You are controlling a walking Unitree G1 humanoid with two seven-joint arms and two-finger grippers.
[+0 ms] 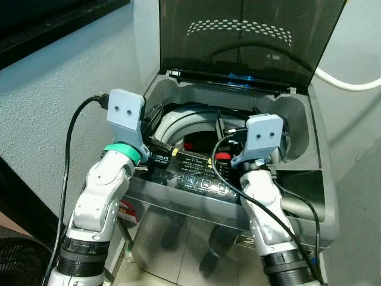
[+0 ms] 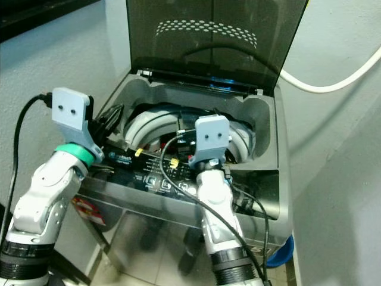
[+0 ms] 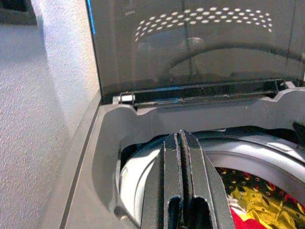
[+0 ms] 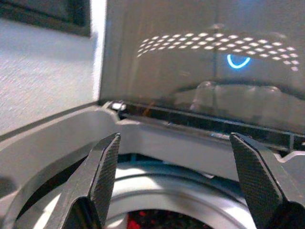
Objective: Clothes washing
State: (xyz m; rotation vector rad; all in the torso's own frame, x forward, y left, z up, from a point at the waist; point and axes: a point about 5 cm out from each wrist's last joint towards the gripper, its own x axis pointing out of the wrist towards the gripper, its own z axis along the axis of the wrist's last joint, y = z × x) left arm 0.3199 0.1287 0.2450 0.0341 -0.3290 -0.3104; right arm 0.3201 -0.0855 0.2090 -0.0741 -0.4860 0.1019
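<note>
Two silver robot arms reach over a grey top-loading washing machine [image 1: 297, 196] that stands in a corner between pale textured walls. Its dark tinted lid [image 1: 238, 36] is raised upright at the back, and a thick white hose [image 2: 333, 80] curves along the wall behind it on the right. The left gripper [image 3: 181, 181] hovers over the front left part of the round drum opening, its two black fingers pressed together with nothing between them. The right gripper [image 4: 176, 176] hangs over the front middle of the opening, its fingers spread wide apart and empty. Down inside the white-rimmed drum [image 3: 267, 157] lies clothing [image 3: 248, 200] in red with a yellow and dark pattern, below both grippers and touching neither. Black cables loop from the arms across the dark control panel [image 1: 196, 179] at the machine's front edge.
</note>
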